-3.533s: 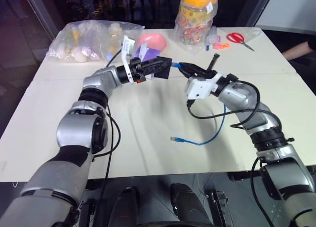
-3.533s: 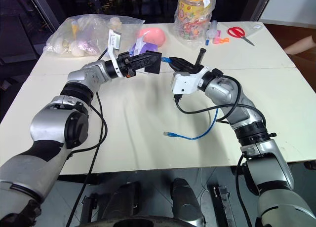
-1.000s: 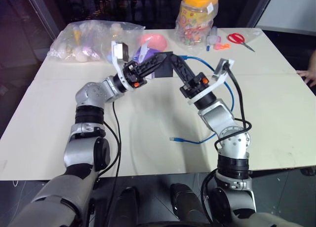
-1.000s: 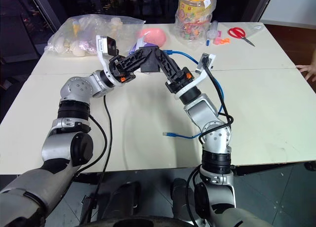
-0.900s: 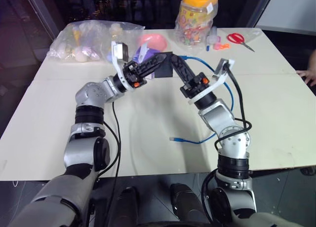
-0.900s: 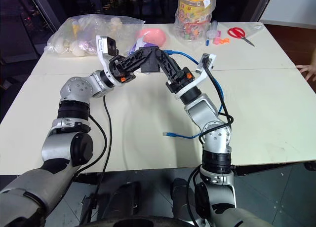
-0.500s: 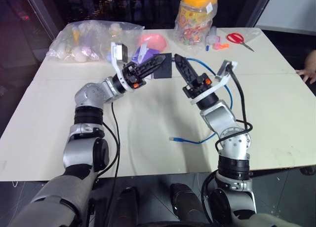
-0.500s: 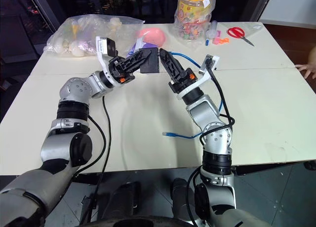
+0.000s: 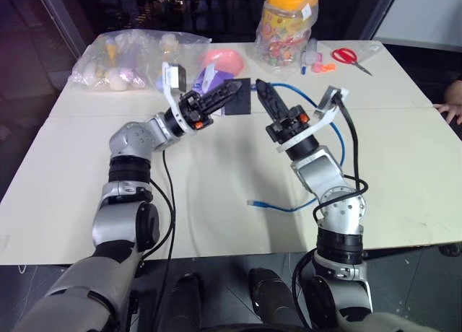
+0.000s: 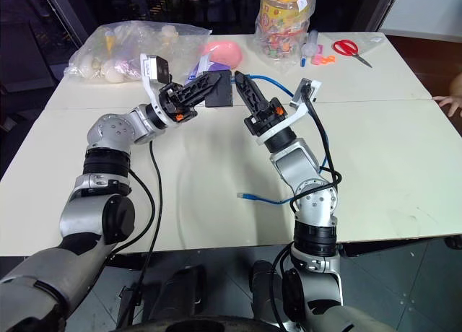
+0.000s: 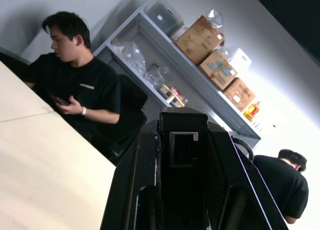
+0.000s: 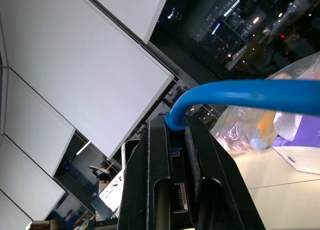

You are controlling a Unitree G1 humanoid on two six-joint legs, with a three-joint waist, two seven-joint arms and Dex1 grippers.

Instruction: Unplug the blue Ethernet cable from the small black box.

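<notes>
**A:** What sits around the two arms on the table (image 9: pixel 65 166)?

**B:** At the far edge there is a clear bag of small items (image 9: pixel 133 58), a pink bowl-like thing (image 9: pixel 224 58), a candy jar with an orange lid (image 9: pixel 289 25) and red-handled scissors (image 9: pixel 349 57). A purple-and-white packet (image 9: pixel 211 77) lies just behind the raised grippers. A person's hand (image 9: pixel 451 112) rests at the table's right edge. A small black box is held between the two grippers.

**A:** Do the wrist cameras add anything?

**B:** The left wrist view shows the small black box (image 11: pixel 182 155) clamped between the two black fingers (image 11: pixel 131 185), its port facing the camera and empty. It also shows two people in black shirts and shelves of cardboard boxes (image 11: pixel 220 65) behind. The right wrist view shows the blue Ethernet cable (image 12: pixel 235 96) curving down between that gripper's closed fingers.

**A:** And from the head?

**B:** The left gripper (image 9: pixel 229 95) is closed on the box, held up above the table. The right gripper (image 9: pixel 263 94) stands just beside it, apart from the box, pinched tight on the cable near its upper end. The plug itself shows just past the fingers. From there the cable loops behind the right arm and down onto the table, where its free plug (image 9: pixel 253 202) lies near the front, well apart from both grippers.
</notes>
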